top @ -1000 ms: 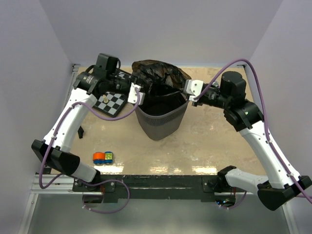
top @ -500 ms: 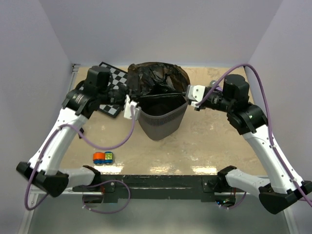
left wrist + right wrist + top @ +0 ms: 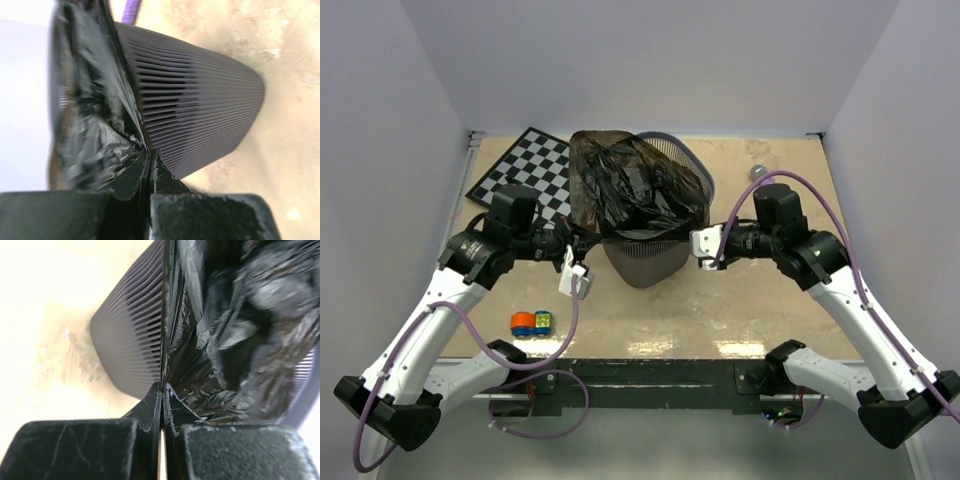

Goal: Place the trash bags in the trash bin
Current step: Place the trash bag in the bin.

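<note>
The trash bin (image 3: 650,262), a grey wire-mesh basket, stands mid-table with its rim leaning toward the back. A glossy black trash bag (image 3: 630,190) is spread over its mouth and sags inside. My left gripper (image 3: 584,238) is at the bin's left rim, shut on the bag's edge. In the left wrist view its jaws (image 3: 150,152) pinch the black film (image 3: 95,125) beside the mesh wall (image 3: 200,100). My right gripper (image 3: 698,240) is shut on the bag's right edge. The right wrist view shows its closed gripper (image 3: 163,385) between the bag (image 3: 235,315) and the bin (image 3: 135,330).
A checkerboard (image 3: 525,170) lies at the back left, behind the left arm. A small orange and blue toy (image 3: 532,322) sits near the front left. A small grey round object (image 3: 758,173) rests at the back right. White walls enclose the table.
The left gripper has closed on the bag's edge. Both arms have drawn back toward the near edge and lower, stretching the bag across the bin's mouth; the checkerboard is now uncovered.
</note>
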`<action>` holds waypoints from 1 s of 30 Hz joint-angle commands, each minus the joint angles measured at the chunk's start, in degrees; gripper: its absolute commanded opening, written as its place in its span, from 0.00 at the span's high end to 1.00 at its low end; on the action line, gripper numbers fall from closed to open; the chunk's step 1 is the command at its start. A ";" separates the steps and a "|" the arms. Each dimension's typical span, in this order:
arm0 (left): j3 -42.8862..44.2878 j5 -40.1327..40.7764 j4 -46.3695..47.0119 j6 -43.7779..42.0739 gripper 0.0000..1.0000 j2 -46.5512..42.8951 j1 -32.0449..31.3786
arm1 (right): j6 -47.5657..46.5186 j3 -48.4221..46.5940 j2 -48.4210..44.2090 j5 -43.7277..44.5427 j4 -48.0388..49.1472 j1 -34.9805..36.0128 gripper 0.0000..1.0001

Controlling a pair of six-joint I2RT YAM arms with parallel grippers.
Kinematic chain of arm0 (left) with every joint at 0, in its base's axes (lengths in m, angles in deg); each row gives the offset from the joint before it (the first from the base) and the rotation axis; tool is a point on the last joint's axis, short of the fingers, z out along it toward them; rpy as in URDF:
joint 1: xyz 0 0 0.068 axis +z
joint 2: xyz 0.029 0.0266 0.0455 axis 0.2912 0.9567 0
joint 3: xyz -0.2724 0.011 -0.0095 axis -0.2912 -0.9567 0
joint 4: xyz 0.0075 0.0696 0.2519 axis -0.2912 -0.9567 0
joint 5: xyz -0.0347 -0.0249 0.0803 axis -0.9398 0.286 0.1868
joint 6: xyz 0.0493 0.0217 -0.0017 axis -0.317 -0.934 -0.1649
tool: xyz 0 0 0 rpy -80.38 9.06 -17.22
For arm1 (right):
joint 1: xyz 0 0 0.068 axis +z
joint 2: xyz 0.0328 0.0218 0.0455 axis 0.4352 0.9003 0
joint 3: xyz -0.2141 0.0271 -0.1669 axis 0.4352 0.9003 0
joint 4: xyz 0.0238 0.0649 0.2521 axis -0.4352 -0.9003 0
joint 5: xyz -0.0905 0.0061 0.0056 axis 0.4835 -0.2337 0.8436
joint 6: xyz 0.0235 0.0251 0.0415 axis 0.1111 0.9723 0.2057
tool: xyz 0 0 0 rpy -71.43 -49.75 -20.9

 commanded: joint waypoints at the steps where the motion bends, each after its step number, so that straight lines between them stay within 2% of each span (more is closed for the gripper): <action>1: -4.42 0.54 1.70 -1.83 1.00 -1.01 0.36 | -3.67 2.77 -1.79 5.27 -2.05 -0.41 1.00; 8: -12.61 5.54 14.97 5.03 1.00 1.10 0.36 | 3.27 10.15 -2.58 10.81 5.86 -0.41 1.00; 10: -13.75 6.68 20.74 11.50 1.00 1.89 0.36 | 6.86 11.21 -2.93 11.86 9.54 -0.41 1.00; 11: -14.28 7.56 24.70 15.89 0.97 2.24 0.36 | 8.71 11.56 -2.85 12.39 11.21 -0.41 1.00; 13: -14.64 10.71 30.07 23.19 0.82 3.38 0.36 | 10.65 11.57 -2.41 12.57 12.89 -0.41 0.95; 14: -13.85 12.30 29.75 24.45 0.76 4.43 0.36 | 11.62 11.48 -2.15 12.74 13.33 -0.41 0.93; 18: -8.06 12.93 13.44 23.93 0.61 6.90 1.14 | 12.77 9.37 -1.00 11.43 8.61 -0.41 0.85; 20: -6.21 11.44 5.17 22.44 0.50 6.20 2.72 | 14.69 8.40 -1.97 10.64 7.02 -0.41 0.75; 25: -1.30 11.17 -10.39 22.08 0.45 1.46 7.11 | 21.55 2.44 -5.74 8.09 -0.96 -0.41 0.50; 27: 3.27 11.87 -16.72 22.52 0.44 1.54 9.66 | 23.22 -2.82 -6.89 8.17 -5.36 -0.41 0.48; 30: 14.06 10.83 -21.05 27.25 0.43 5.38 13.62 | 26.38 -11.35 -6.98 11.85 -7.32 -0.41 0.41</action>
